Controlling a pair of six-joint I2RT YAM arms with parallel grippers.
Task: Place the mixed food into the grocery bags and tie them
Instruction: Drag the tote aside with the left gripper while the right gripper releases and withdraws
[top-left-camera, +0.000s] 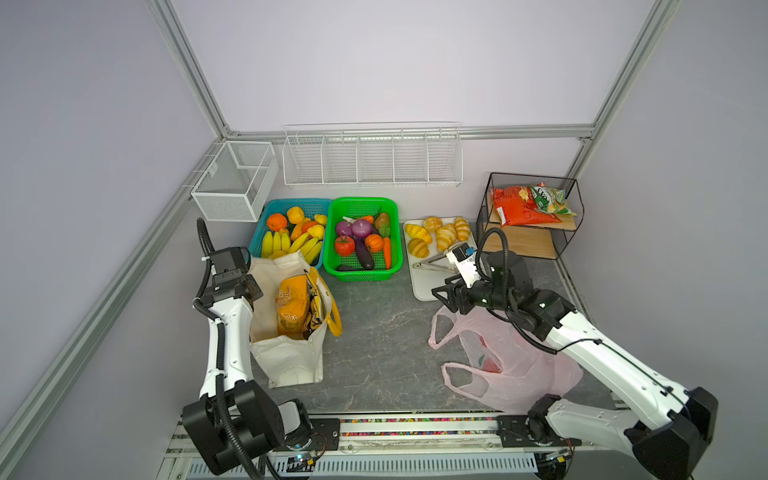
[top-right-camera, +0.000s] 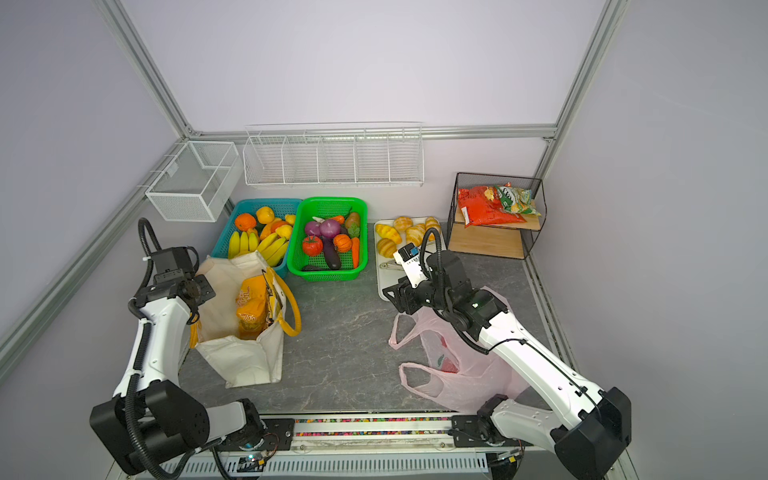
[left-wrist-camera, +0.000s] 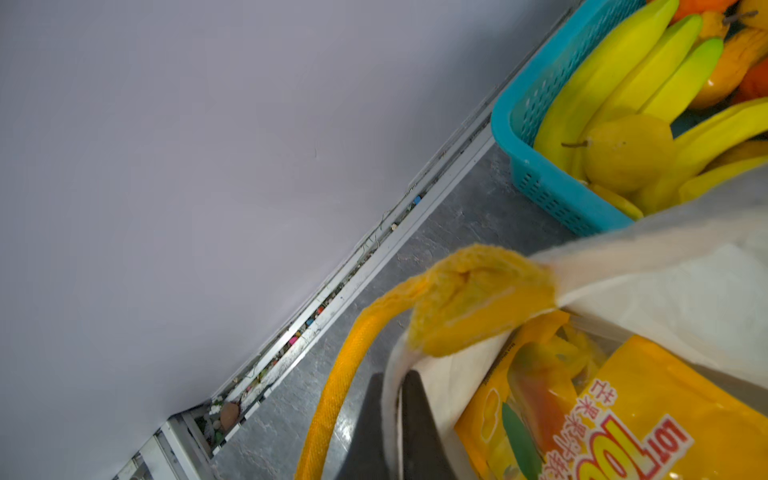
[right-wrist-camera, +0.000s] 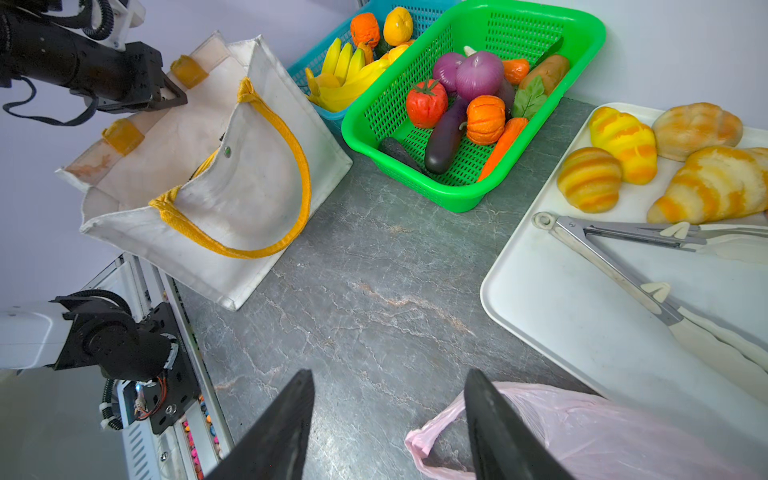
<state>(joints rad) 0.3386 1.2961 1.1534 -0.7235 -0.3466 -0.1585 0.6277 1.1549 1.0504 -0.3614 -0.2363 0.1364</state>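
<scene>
9 o'clock: left fingers (left-wrist-camera: 417, 419) clenched on rim of cream canvas tote (top-left-camera: 286, 361), orange crinkly snack packet (top-left-camera: 293, 307) inside. 4 o'clock: right fingers (right-wrist-camera: 282, 428) spread, empty, by loop handle of thin translucent pink plastic bag (top-left-camera: 523, 365). 12 o'clock: toy vegetables (top-left-camera: 361, 241) in green plastic basket (top-left-camera: 361, 276).

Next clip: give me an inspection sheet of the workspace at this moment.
Surface: grey marbled tabletop, no spills seen.
Job's things: canvas tote holds an orange snack packet; pink bag lies slack; tomato and eggplant in the green basket.
Clutter: blue fruit basket; tray with croissants and tongs; snack packets on the wire shelf.
Grippers: left gripper shut on the tote's rim; right gripper open, holding nothing, by the pink bag's handle.
Cables: black hoses follow both arms.
Surroundings: pale walls, white wire baskets.
</scene>
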